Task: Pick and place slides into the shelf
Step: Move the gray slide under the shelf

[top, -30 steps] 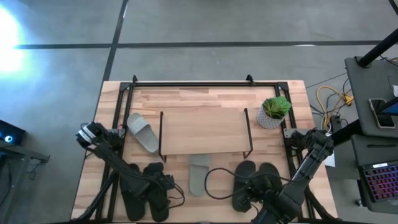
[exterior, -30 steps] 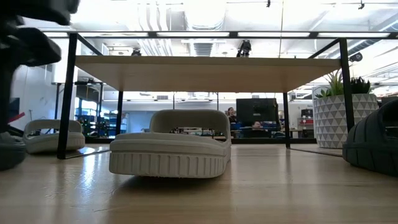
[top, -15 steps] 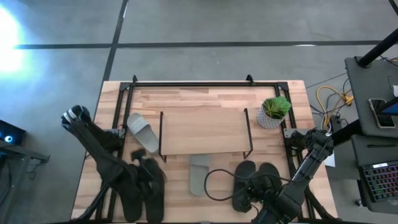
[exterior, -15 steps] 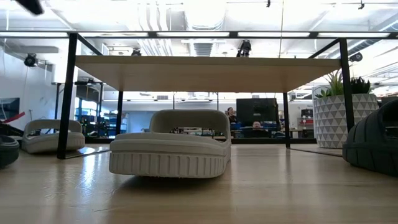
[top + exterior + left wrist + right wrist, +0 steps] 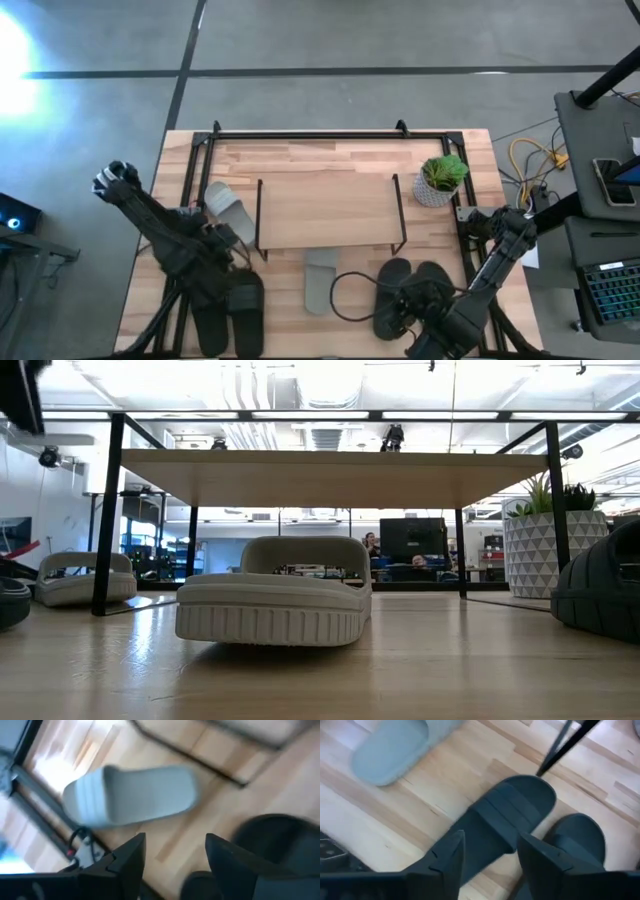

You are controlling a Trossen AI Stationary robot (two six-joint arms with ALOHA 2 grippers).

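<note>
The shelf (image 5: 325, 210) stands mid-table on thin black legs; the low view shows its light-wood top (image 5: 330, 470). One grey slide (image 5: 228, 215) lies left of it and also shows in the left wrist view (image 5: 130, 795). Another grey slide (image 5: 320, 278) lies at its near side. One black pair (image 5: 228, 312) lies near left, the other (image 5: 412, 285) near right. My left gripper (image 5: 172, 860) is open and empty, hovering just near of the left grey slide. My right gripper (image 5: 492, 857) is open and empty above the right black pair (image 5: 505, 820).
A potted plant (image 5: 440, 180) stands at the shelf's right end. My right arm's black cable (image 5: 350, 295) loops above the table between the near grey slide and the right black pair. The table's black frame (image 5: 310, 133) runs along the far edge.
My left gripper has left the near-left black pair and gone toward the table's far edge, up to the left grey slide, while the arm's elbow has swung out to the left. My right arm has kept still.
</note>
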